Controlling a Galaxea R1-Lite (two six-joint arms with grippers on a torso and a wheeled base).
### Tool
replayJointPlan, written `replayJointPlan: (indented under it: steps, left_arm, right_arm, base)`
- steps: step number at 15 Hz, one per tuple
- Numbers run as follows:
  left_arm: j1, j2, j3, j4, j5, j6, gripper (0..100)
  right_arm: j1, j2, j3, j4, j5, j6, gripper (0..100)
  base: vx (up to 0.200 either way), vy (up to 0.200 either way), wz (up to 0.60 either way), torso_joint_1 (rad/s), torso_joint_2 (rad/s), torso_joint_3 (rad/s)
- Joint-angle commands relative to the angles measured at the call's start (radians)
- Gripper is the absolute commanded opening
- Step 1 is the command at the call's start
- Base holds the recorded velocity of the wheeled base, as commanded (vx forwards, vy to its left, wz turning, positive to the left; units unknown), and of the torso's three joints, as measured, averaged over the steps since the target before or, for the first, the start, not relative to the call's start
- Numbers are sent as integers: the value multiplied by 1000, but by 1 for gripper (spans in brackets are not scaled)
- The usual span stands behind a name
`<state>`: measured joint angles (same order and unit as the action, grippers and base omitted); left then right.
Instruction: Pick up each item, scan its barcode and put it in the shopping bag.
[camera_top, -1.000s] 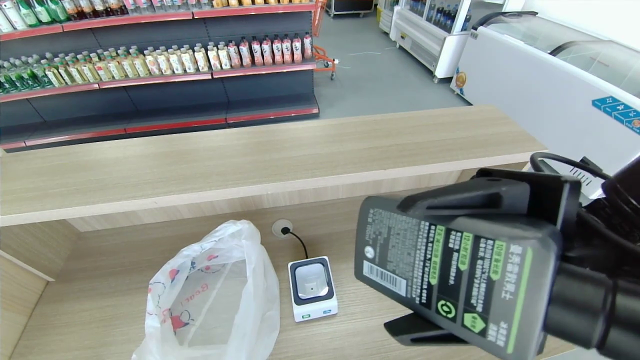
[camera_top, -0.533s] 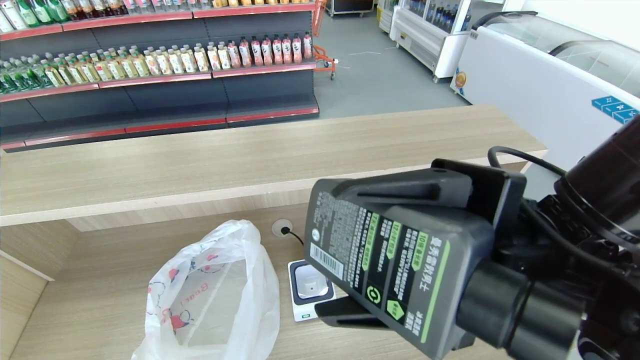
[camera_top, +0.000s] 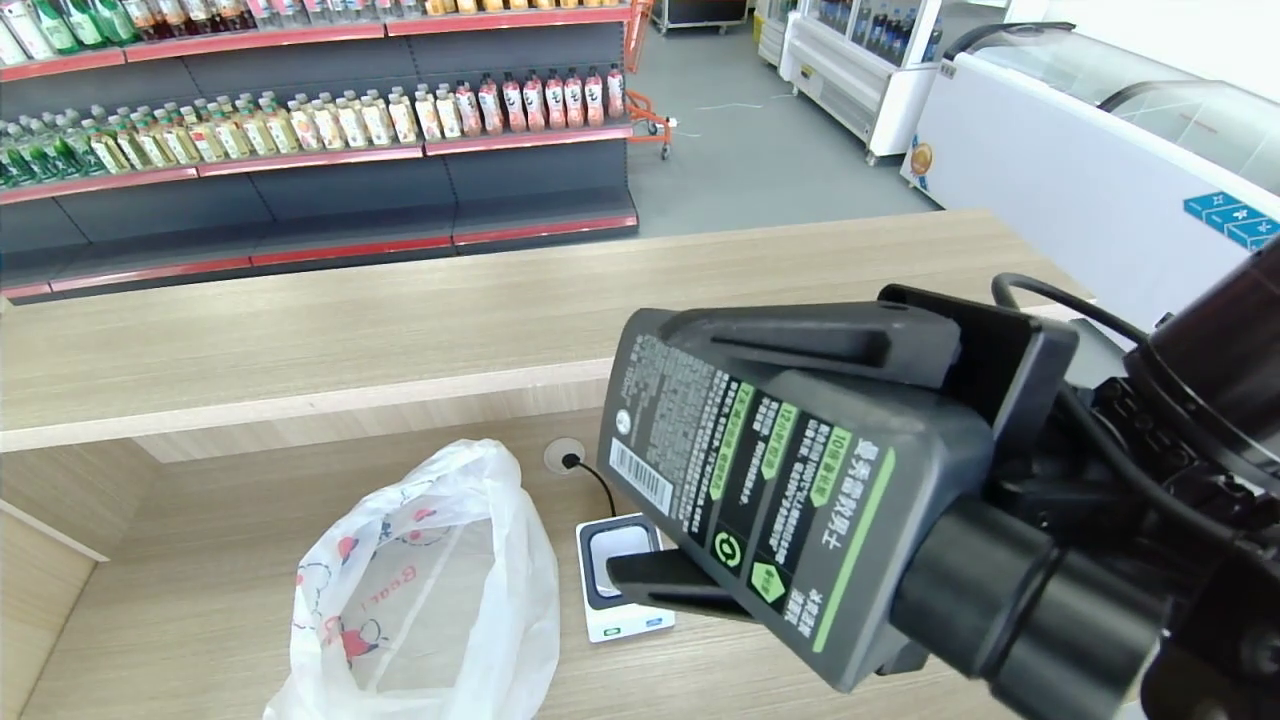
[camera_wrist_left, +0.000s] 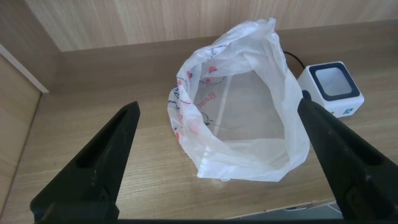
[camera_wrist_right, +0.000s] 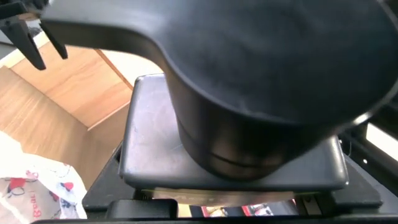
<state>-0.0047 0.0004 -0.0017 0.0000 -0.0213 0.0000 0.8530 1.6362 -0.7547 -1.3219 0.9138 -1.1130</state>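
Right jaws farther left, grey pack (camera_top: 800, 470) tilted above scanner (camera_top: 625, 627)

Grey pack (camera_top: 780, 470) tilted abv scanner (camera_top: 622, 628); bag (camera_top: 440, 590) open beside.

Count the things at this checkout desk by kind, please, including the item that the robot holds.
Plastic shopping bag: 1
Barcode scanner: 1
Dark grey pack, held above the scanner: 1
Total: 3

The pack (camera_top: 800, 470) is dark grey with green bands, the shopping bag (camera_top: 525, 600) white with red prints.
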Motion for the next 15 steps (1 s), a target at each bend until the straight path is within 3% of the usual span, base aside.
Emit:
replayJointPlan:
  steps: [1,3,9,12,15]
  left_arm:
    - [0,0,-1,0,0,0,100]
    - [0,0,0,0,0,0,100]
    - [0,0,0,0,0,0,100]
    - [0,0,0,0,0,0,100]
    - [-1,0,0,0,0,0,100]
  right_arm:
    - [0,-15,32,0,-23,-16,0]
    - [-14,-21,69,-10,-12,-25,0]
    - [-141,-111,136,-49,252,25,0]
    - [-219,-105,115,-57,269,119,0]
    - [-226,-45,32,-154,267,266,0]
  base:
    - [0,0,0,0,0,0]
    - [0,0,0,0,0,0]
    - [0,0,0,0,0,0]
    - [0,0,0,0,0,0]
    - [0,0,0,0,0,0]
